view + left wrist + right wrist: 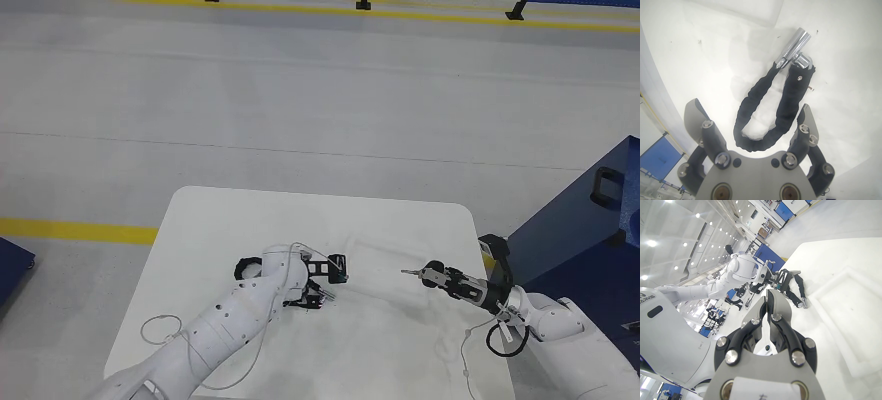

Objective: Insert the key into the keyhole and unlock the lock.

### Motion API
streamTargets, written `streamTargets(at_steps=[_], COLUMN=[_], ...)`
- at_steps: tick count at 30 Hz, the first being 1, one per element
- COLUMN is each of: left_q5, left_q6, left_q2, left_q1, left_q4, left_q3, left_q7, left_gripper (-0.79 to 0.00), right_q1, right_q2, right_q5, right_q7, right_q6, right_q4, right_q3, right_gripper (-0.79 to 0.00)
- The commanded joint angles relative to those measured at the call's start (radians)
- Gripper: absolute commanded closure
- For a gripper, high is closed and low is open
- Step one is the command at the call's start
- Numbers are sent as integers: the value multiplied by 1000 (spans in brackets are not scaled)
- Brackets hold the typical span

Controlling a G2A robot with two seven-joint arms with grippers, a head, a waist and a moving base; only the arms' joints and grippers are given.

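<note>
White table (250,215) with rounded corners is sitting mid-scene on a pale grey floor (300,90). Left arm (230,325) is extending from the near left, with the left gripper (330,282) hanging over the table's middle and pointing right. Right arm (545,315) is extending from the near right, with the right gripper (420,272) pointing left, well apart from the other. A thin grey piece (407,271) is sticking out of its tip, too small to name. A thin cable (160,318) is looping off the left arm. Blue cabinet (600,225) with a black handle (605,186) is standing right of the table. Yellow floor lines (75,231) are running at the left and along the far edge.
</note>
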Motion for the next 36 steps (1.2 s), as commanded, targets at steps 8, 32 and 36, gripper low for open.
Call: streamTargets(at_steps=[8, 32, 36], left_q5=[24, 19, 25], left_q6=[25, 11, 4], left_q2=[-19, -105, -123], left_q1=[-6, -71, -80], left_q4=[10, 190, 222], left_q3=[12, 75, 92], left_q7=[-39, -25, -9], left_gripper=[-693, -323, -320], right_q1=[0, 0, 0], right_q2=[0, 0, 0], right_q5=[0, 0, 0], right_q7=[0, 0, 0], right_q6=[0, 0, 0], right_q4=[0, 0, 0], right_q3=[0, 0, 0], right_gripper=[0, 0, 0])
